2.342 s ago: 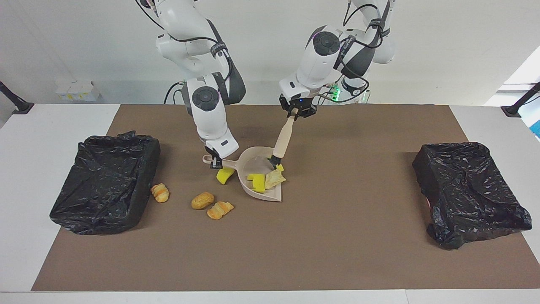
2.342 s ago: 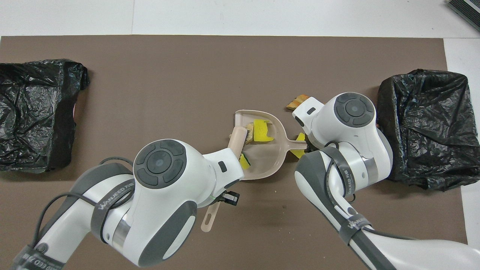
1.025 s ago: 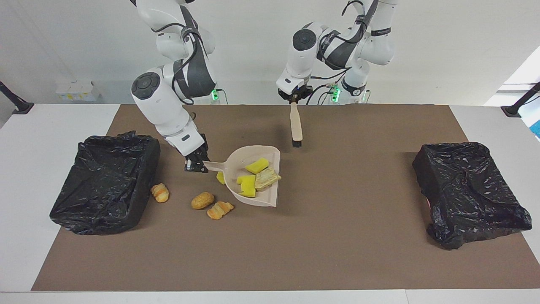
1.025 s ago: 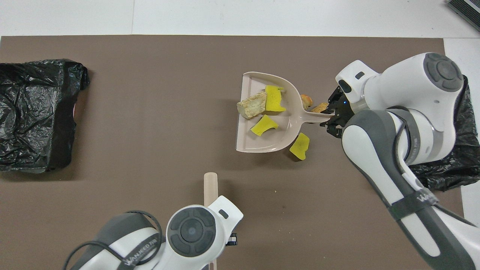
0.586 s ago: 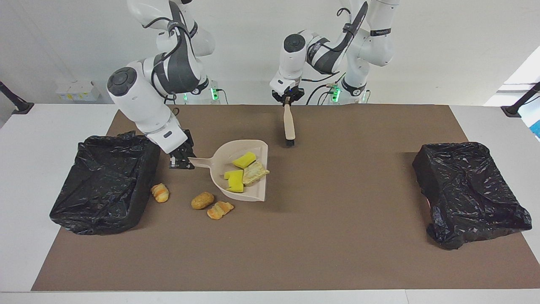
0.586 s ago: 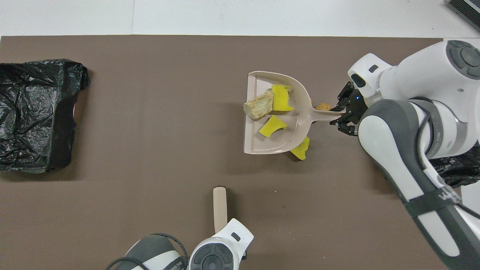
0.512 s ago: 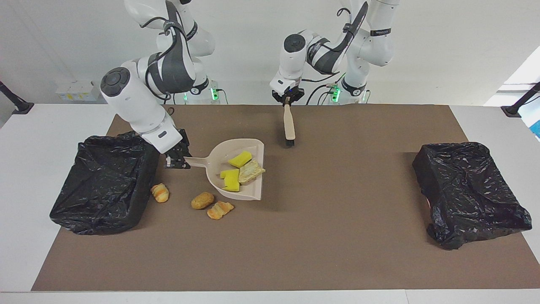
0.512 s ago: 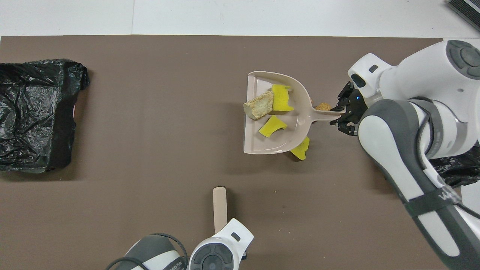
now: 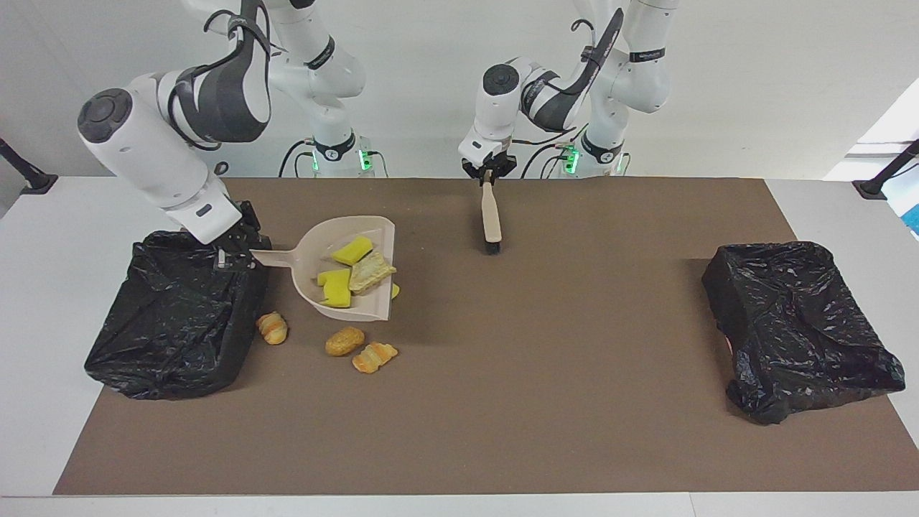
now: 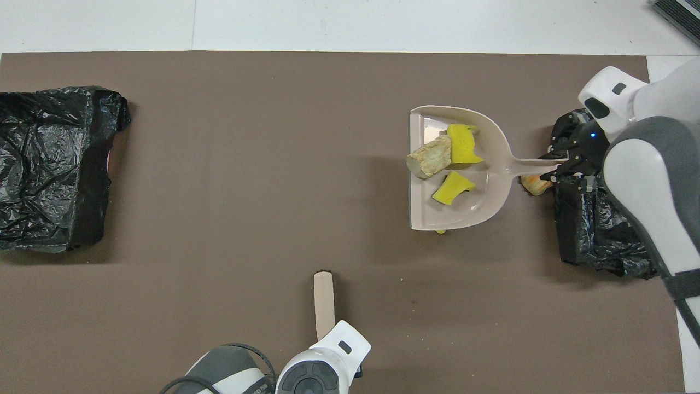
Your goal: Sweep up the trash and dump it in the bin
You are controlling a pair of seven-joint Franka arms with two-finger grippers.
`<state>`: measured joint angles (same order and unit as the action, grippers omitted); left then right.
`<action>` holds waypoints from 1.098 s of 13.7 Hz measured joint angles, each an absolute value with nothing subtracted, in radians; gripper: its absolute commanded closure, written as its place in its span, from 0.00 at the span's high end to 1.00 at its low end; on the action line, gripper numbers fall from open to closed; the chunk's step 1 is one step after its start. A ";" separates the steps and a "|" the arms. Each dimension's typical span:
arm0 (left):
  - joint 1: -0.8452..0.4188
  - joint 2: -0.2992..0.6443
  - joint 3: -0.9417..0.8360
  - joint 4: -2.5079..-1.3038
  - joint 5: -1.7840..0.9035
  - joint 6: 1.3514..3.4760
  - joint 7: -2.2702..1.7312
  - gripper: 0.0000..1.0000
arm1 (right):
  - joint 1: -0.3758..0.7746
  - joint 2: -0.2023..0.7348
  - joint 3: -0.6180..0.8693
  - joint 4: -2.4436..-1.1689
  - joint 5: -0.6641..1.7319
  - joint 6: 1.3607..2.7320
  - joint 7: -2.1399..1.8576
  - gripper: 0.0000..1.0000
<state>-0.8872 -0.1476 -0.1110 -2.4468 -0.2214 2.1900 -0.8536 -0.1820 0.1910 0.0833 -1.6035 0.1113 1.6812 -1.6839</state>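
My right gripper [image 9: 235, 257] is shut on the handle of the beige dustpan [image 9: 310, 250] and holds it in the air, over the edge of the black-bagged bin [image 9: 179, 309] at the right arm's end. In the pan lie two yellow sponge chunks [image 9: 352, 250] and a beige crumbly piece [image 9: 371, 271]. One yellow chunk [image 9: 395, 291] on the mat peeks out under the pan. Three golden pastries [image 9: 344, 341] lie on the mat beside the bin. My left gripper [image 9: 488, 172] is shut on the beige brush [image 9: 490, 212], which hangs bristles down. The overhead view shows the dustpan [image 10: 492, 164] and the right gripper [image 10: 563, 167].
A second black-bagged bin [image 9: 797, 330] stands at the left arm's end of the brown mat [image 9: 546, 373]. In the overhead view one pastry [image 10: 533, 186] shows between the pan's handle and the near bin [image 10: 596, 230].
My right gripper has carried the loaded dustpan toward the bin at the right arm's end and now reaches its edge. The left gripper with the brush has moved lower and away from the pan.
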 measured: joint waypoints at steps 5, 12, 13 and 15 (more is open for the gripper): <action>-0.887 -0.143 -0.111 -2.451 -0.221 2.198 -0.850 0.19 | -0.392 0.191 0.079 -1.585 0.010 1.671 -1.874 0.00; -0.880 -0.130 -0.097 -2.438 -0.221 2.204 -0.819 0.99 | -0.437 0.196 0.091 -1.483 -0.360 1.756 -1.910 0.00; -0.870 -0.124 -0.093 -2.425 -0.221 2.204 -0.818 1.00 | -0.437 0.199 0.092 -1.485 -0.413 1.792 -1.910 0.00; -0.845 -0.114 -0.087 -2.377 -0.205 2.205 -0.795 1.00 | -0.440 0.202 0.089 -1.500 -0.476 1.849 -1.910 0.00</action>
